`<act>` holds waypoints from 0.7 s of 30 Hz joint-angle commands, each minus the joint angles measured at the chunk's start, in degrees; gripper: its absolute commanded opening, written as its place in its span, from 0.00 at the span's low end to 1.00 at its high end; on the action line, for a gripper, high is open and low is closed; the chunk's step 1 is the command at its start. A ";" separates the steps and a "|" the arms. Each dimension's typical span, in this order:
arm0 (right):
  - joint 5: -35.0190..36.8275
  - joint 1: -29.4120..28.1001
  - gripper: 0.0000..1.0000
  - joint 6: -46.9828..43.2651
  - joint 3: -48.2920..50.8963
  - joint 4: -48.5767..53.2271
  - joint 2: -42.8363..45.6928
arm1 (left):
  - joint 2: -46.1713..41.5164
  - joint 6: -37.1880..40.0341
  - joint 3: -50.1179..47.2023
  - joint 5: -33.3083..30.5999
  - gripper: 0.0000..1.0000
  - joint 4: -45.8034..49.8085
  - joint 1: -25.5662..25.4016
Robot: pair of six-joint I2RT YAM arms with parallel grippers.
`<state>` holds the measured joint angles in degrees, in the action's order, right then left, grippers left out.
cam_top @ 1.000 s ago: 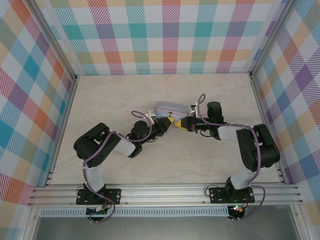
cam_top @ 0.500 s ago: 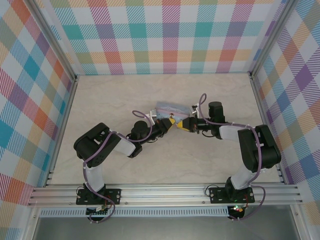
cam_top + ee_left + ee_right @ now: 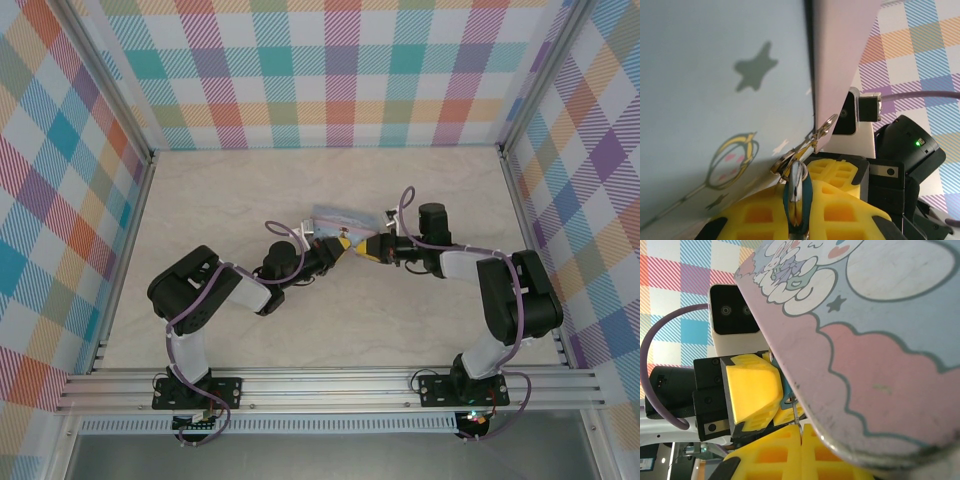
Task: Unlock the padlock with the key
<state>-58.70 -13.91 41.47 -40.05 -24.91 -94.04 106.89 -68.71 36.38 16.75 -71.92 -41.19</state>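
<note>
- Two closed pincers: left gripper (image 3: 799,194) on tiny dark silvery-shackled padlock (image 3: 795,204), right gripper (image 3: 801,436) on thin dark metal key (image 3: 799,426) — beside pale blue cartoon-printed tin (image 3: 880,340).
- Steady lock, feed key straight in, twist gently.

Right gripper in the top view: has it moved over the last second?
Yes, slightly: the right gripper has drawn back rightward, toward the table's right-side rail.

Smooth, glossy printed tin box (image 3: 880,340)
</note>
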 commanded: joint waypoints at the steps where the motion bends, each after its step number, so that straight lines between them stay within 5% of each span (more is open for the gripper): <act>1: 5.48 -0.32 0.00 -1.23 0.74 -6.75 1.63 | -2.14 -1.16 -0.50 5.55 0.00 -2.97 -4.36; 21: 7.10 0.40 0.00 -3.24 5.99 -0.66 8.43 | -1.97 -3.52 -1.92 -4.17 0.00 -2.69 -3.79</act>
<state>-52.49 -13.93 39.68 -34.52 -24.34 -87.22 106.87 -72.47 35.29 12.32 -72.05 -43.83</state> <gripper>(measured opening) 0.049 0.106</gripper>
